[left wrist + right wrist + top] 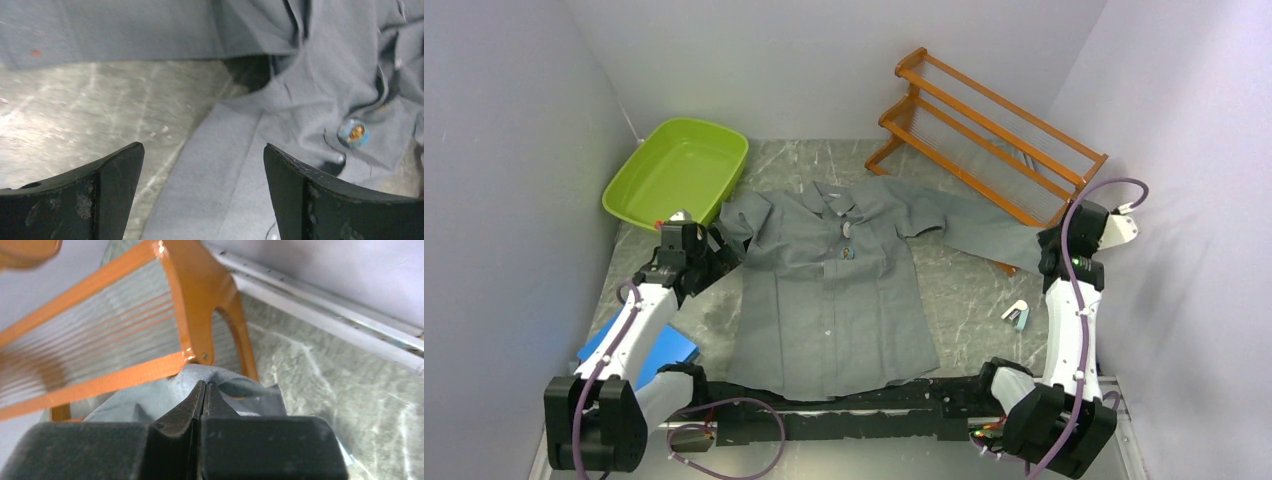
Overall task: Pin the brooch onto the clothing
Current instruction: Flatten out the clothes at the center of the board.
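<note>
The clothing [824, 300], a dark-grey long-sleeved shirt, lies spread front-up on the marble table. The brooch [848, 252], a small round blue badge with a picture on it, sits on the shirt's chest beside the button line. It also shows in the left wrist view as the brooch [353, 133] on rumpled cloth [300, 90]. My left gripper [721, 250] is open over the shirt's left side by the sleeve, its fingertips [131, 152] wide apart with nothing between them. My right gripper [204, 385] is shut on the end of the right sleeve [150, 397], next to the wooden rack.
A green plastic basin [679, 170] stands at the back left. An orange wooden rack [994, 130] fills the back right, its leg [220, 315] close ahead of my right fingers. A small pale clip [1016, 315] lies right of the shirt. A blue flat object [669, 350] lies under my left arm.
</note>
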Available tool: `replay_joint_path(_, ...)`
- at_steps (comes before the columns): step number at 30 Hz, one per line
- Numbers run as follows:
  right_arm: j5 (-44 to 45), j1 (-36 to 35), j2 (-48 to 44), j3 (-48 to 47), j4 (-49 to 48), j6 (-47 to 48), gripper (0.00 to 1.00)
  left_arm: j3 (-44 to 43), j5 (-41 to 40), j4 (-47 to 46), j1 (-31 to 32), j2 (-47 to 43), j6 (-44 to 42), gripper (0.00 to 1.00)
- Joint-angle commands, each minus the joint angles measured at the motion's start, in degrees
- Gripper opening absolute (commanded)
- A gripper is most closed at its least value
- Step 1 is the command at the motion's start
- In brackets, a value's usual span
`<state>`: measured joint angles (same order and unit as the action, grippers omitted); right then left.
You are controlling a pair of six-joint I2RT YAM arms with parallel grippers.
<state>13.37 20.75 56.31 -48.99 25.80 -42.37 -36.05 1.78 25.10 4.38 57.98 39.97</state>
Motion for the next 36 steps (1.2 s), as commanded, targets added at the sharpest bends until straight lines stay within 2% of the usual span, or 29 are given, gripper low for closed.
replay_joint_path(1,10.04,1.39,-0.98,-4.35,2.89,0.61,0.00,-4.07,-5.49,0.97,-4.09,2.97,-0.60,0.94)
replay_joint_path(4,12.62,1.32,-1.19,-3.31,1.75,-0.67,0.00,-4.86,-7.59,0.95,-8.55,5.64,0.56,0.94)
replay_joint_path(10,19.88,1.32,-0.90,-0.98,-0.33,-3.33,0.00,-4.95,-9.33,-2.63,-15.73,11.75,1.97,0.82)
replay_joint_path(13,20.35,1.40,-0.61,-0.24,-1.67,-4.15,0.08,-6.17,-10.47,-3.91,-17.75,16.06,1.87,0.82)
replay_joint_path(15,18.94,1.35,-0.28,-0.56,-1.93,-3.94,0.26,-6.79,-11.30,-5.20,-18.31,18.28,1.65,0.84)
replay_joint_path(16,18.23,1.38,-0.10,-0.65,-2.14,-3.87,0.46,-6.86,-11.10,-6.56,-18.54,19.13,1.32,0.85)
replay_joint_path(19,15.73,1.34,0.44,-1.37,-0.64,-6.09,0.97,-7.23,-9.92,-9.39,-19.15,21.53,0.47,0.88)
replay_joint_path(23,6.50,1.34,1.02,-3.75,0.49,-6.53,1.00,-7.43,-7.87,-11.89,-20.06,24.50,-0.60,0.92)
replay_joint_path(26,-8.09,1.38,1.40,-2.84,-4.42,-5.56,1.00,-7.47,-6.52,-12.55,-20.69,26.87,-0.41,0.86)
replay_joint_path(32,-27.67,1.15,1.49,2.42,-13.22,-7.21,1.00,-4.99,-6.06,-14.41,-22.20,25.93,0.52,0.62)
replay_joint_path(33,-29.98,0.98,1.44,3.29,-14.55,-7.68,1.00,-4.40,-5.51,-15.48,-22.49,25.35,0.28,0.56)
replay_joint_path(36,-35.93,0.21,1.39,6.86,-19.74,-10.35,1.00,-2.80,-4.43,-16.65,-23.67,24.14,-0.19,0.29)
